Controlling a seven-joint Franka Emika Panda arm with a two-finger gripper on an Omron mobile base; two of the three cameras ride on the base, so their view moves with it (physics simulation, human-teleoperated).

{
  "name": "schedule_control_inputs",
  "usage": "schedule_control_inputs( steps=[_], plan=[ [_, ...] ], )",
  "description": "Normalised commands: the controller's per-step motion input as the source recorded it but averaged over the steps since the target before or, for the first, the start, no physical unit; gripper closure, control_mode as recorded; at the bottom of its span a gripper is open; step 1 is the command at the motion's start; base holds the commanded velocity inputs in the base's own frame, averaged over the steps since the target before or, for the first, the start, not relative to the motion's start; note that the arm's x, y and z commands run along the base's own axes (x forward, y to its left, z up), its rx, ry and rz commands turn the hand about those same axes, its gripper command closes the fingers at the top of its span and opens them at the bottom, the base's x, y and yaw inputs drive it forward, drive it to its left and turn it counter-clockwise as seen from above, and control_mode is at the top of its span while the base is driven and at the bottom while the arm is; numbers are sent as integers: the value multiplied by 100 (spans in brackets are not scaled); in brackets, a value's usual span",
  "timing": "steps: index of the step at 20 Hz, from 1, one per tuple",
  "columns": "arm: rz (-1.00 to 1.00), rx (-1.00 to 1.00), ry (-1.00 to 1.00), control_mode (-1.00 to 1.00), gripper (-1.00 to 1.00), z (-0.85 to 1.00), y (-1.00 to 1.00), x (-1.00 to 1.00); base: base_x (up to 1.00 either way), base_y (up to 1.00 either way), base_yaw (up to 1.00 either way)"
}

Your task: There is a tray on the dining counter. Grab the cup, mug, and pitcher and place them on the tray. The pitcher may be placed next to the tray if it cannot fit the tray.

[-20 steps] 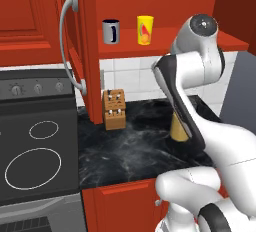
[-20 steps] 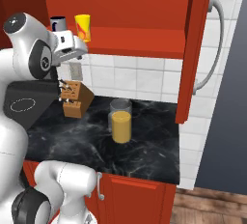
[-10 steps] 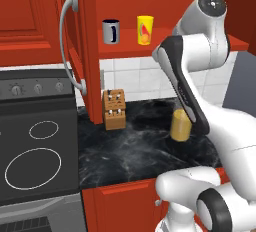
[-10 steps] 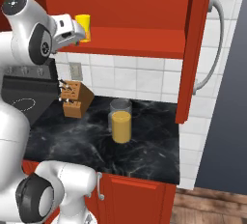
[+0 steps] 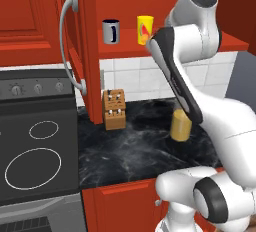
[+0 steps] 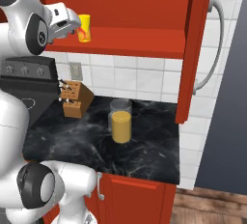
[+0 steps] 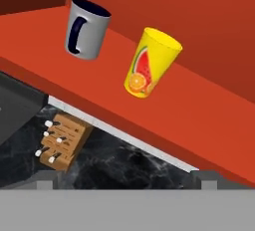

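Wide-open claw (image 6: 77,25) hovers before the shelf (image 7: 199,120), yellow cup (image 7: 151,63) just ahead, grey mug (image 7: 87,28) beyond it. Best come in level, jaws straddling the cup, clear of the mug.

On a red shelf (image 5: 200,43) stand the mug (image 5: 111,31) and, just beside it to the right, the cup (image 5: 144,28), partly covered by the white arm (image 5: 200,36). Below, a wooden knife block (image 5: 114,109) sits on the black worktop (image 5: 125,151), with the pitcher (image 5: 180,125) further right behind the arm. A stove (image 5: 35,146) lies at left.
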Motion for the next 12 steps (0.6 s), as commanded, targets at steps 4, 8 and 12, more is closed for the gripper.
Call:
schedule_control_inputs(
  steps=[4, 8, 12],
  plan=[
    [0, -10, 0, -100, -100, 13, 25, 33, 0, 0, 0],
    [0, -11, 0, -100, -100, 10, 25, 37, 0, 0, 0],
    [0, -13, 0, -100, -100, 9, 23, 34, 0, 0, 0]
  ],
)
